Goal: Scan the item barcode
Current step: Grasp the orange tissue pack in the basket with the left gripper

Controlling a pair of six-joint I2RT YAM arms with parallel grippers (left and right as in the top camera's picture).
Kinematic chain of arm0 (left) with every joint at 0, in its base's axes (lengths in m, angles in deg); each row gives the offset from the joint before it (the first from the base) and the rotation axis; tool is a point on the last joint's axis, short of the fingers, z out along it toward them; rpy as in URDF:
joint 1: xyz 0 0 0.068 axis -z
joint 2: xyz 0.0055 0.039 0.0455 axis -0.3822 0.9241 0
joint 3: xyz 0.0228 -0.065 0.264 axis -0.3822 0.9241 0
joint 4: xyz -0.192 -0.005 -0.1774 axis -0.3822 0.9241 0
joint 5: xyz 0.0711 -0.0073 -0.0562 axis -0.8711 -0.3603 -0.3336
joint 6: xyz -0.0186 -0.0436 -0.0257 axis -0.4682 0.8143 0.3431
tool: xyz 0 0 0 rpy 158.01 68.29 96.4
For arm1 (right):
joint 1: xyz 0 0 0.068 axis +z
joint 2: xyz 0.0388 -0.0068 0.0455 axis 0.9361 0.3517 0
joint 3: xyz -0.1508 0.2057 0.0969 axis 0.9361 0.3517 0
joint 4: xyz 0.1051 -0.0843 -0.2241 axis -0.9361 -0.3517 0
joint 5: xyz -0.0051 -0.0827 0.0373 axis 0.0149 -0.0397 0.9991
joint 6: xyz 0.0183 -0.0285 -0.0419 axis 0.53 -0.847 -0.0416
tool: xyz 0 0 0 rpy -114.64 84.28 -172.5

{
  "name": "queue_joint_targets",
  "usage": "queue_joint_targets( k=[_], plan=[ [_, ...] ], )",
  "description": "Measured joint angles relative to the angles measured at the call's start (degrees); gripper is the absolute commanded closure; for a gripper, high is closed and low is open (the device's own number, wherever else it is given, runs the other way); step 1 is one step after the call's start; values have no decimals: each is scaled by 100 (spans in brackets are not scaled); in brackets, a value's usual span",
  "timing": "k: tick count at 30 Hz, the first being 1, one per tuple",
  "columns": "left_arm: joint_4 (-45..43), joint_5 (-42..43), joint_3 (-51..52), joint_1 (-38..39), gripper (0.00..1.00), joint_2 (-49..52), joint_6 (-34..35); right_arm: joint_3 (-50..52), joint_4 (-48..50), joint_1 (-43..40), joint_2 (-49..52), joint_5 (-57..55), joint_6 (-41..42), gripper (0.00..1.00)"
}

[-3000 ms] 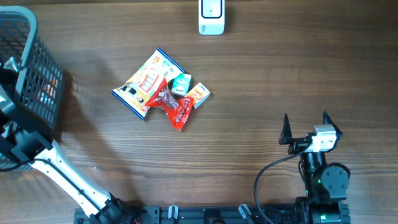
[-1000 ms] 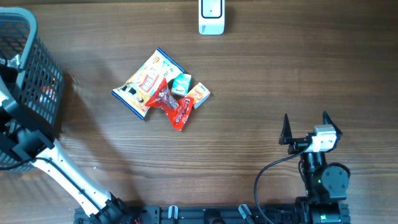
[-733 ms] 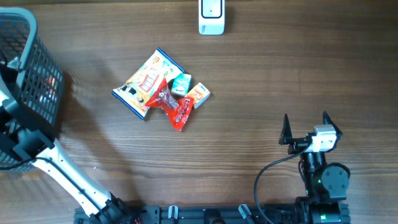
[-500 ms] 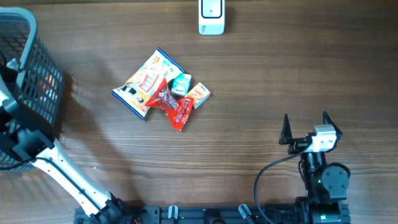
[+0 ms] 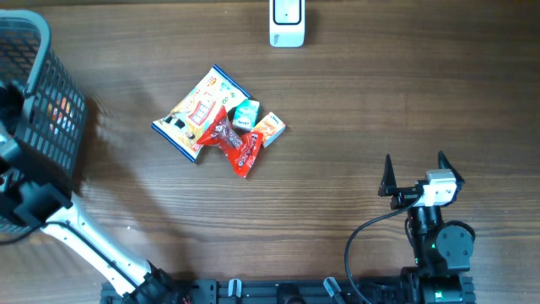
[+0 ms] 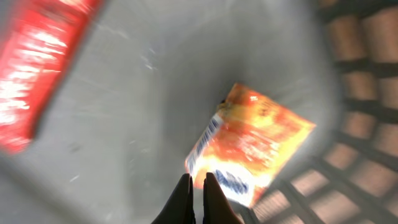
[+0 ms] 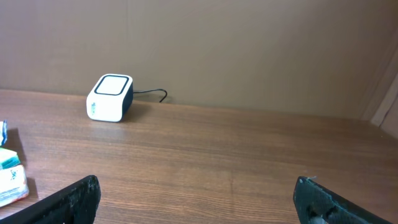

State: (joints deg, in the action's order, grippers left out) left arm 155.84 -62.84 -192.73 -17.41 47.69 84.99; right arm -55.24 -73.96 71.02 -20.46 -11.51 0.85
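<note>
So the black mesh basket [image 5: 44,95] is where it's at: the left pincer [image 6: 196,179] is down inside it, and right ahead of its tips, leaning a bit to the right, lies an orange packet [image 6: 255,149] with its barcode strip facing up on the near-left edge. Further off to the upper left there's a red packet [image 6: 37,68] on the grey basket floor. The left pincer is pressed closed and its tips are right at the packet's near edge, but the wrist view is so smeared I honestly can't tell if it has pinched the edge or just sits against it. From above that pincer is hidden by the basket wall, only a bit of orange shows through the mesh. The right pincer [image 7: 196,182] is spread wide with nothing in it, hovering over the brown wood table [image 5: 380,93]. Far ahead of it and to the left sits the white barcode scanner [image 7: 109,98] with its cable, and a loose pile of snack packs [image 5: 221,125] lies to its left, cut off at the wrist view's edge. A plain brown wall [image 7: 249,50] is behind the table.
</note>
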Motion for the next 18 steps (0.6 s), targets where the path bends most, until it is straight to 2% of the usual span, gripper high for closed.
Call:
queue_joint_targets(
  k=[6,8,9,11,14,18],
  plan=[
    [-85,-2,0,-96,96,-964,144,0,0,0,0,0,0,0],
    [-81,7,-2,-96,73,-1207,166,-2,0,0,0,2,0,0],
    [-63,17,-9,-96,56,-1274,160,-2,0,0,0,0,0,0],
    [33,44,-17,-96,42,-1344,181,0,0,0,0,2,0,0],
    [131,55,-17,-96,9,-1268,190,0,0,0,0,2,0,0],
    [131,70,-17,-68,2,-1019,98,-2,0,0,0,2,0,0]
  ],
)
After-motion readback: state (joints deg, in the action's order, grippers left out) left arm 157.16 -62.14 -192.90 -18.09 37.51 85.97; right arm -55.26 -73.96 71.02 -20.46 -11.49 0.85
